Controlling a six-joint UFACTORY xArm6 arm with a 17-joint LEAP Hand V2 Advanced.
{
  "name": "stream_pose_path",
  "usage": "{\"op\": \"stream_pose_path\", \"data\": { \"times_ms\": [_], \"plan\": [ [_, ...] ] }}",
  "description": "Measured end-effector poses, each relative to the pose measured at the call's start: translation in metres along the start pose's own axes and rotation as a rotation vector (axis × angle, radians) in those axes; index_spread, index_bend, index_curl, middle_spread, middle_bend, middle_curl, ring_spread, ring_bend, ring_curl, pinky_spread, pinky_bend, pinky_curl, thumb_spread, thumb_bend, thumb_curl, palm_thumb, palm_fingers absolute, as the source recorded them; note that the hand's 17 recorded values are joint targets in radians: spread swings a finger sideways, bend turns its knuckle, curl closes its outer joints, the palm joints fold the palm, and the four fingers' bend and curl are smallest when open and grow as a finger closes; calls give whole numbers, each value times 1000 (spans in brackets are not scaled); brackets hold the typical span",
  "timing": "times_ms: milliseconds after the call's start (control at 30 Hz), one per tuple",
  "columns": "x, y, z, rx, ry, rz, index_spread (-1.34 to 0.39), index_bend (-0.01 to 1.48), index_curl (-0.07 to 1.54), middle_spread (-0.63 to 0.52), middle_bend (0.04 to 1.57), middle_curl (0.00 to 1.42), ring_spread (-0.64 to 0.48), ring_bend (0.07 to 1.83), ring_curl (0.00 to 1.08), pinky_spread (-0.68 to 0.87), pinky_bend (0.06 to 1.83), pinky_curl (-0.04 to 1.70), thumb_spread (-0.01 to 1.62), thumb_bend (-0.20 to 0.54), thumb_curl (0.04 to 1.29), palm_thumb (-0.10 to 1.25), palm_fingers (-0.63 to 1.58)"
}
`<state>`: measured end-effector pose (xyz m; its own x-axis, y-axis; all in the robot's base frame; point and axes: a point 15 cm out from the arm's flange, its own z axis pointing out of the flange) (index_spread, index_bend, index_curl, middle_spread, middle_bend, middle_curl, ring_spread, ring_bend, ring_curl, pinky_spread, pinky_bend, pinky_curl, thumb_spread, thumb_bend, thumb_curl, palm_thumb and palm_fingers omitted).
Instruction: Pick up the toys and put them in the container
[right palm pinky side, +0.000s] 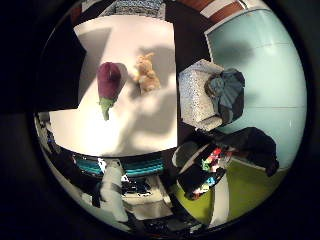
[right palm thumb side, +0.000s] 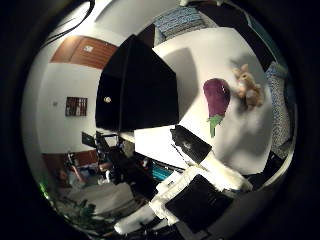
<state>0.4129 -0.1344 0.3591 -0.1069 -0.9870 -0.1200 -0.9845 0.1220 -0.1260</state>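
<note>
1. Little finger side view: two toys lie on the white table (right palm pinky side: 140, 125), well below the palm. The eggplant (right palm pinky side: 109, 85) is the long one, its axis running from the purple body to the green stem. The bunny (right palm pinky side: 146, 74) sits just beside it, apart from it, on the side away from the black container (right palm pinky side: 57, 75). No part of the hand shows here.

2. Thumb side view: the container's dark wall fills the middle, and the eggplant lies nearer to it than the bunny does. White and black parts of the hand (right palm thumb side: 200, 190) reach in; the fingers (right palm thumb side: 190, 144) look straight and hold nothing. In my judgement the eggplant is the likelier first pick, taken across its short width.
</note>
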Motion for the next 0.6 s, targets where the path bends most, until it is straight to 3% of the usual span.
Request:
{"op": "stream_pose_path", "data": {
  "times_ms": [300,600],
  "plan": [
    [42,-28,68,-35,-6,182,-189,150,258,116,208,324,212,340,256,453,463,293,1126,-20,352,671,190],
    [89,-36,119,-75,-7,298,-160,156,262,178,199,327,236,337,250,456,467,289,1124,-22,352,643,141]
  ]
}}
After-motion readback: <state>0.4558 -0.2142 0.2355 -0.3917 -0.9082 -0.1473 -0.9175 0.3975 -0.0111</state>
